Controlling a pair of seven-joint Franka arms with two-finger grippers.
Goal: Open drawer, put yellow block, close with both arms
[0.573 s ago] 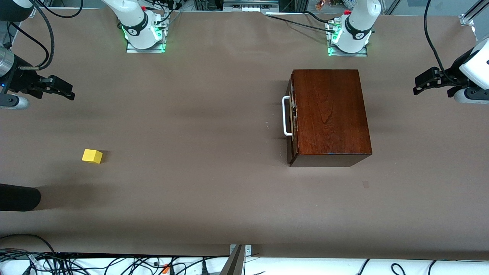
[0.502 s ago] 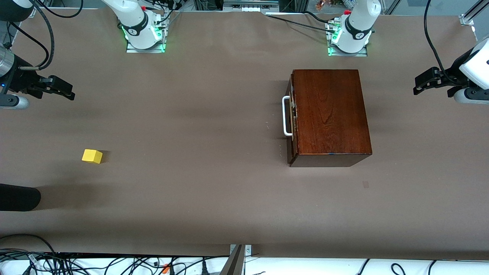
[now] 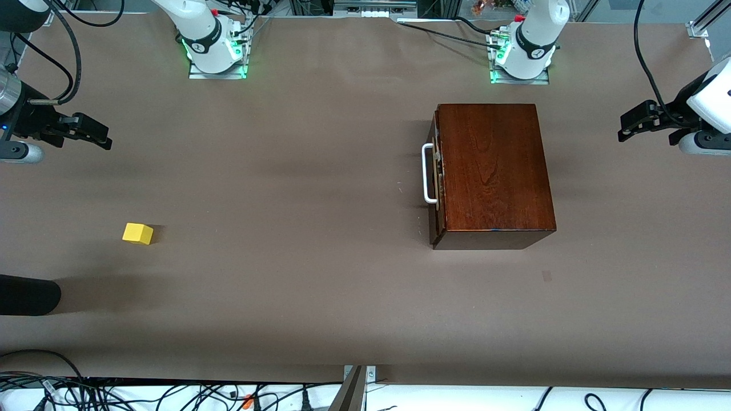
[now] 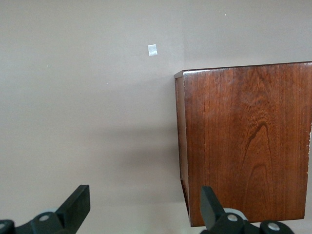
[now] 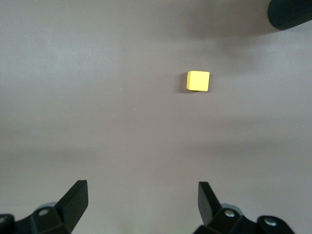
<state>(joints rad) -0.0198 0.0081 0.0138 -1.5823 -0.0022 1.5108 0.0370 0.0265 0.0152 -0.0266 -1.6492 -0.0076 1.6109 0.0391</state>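
The dark wooden box (image 3: 494,171) stands toward the left arm's end of the table. Its drawer (image 3: 437,177) is shut, with the white bar handle (image 3: 426,173) facing the right arm's end. The box also shows in the left wrist view (image 4: 248,141). The yellow block (image 3: 137,233) lies on the table toward the right arm's end and shows in the right wrist view (image 5: 199,81). My left gripper (image 3: 625,132) is open and empty, held high at the left arm's end. My right gripper (image 3: 104,141) is open and empty, held high at the right arm's end.
A black cylinder end (image 3: 28,294) pokes in at the table's edge near the block and shows in the right wrist view (image 5: 291,12). A small pale patch (image 3: 547,275) marks the brown table cover. Cables lie along the front edge (image 3: 171,394).
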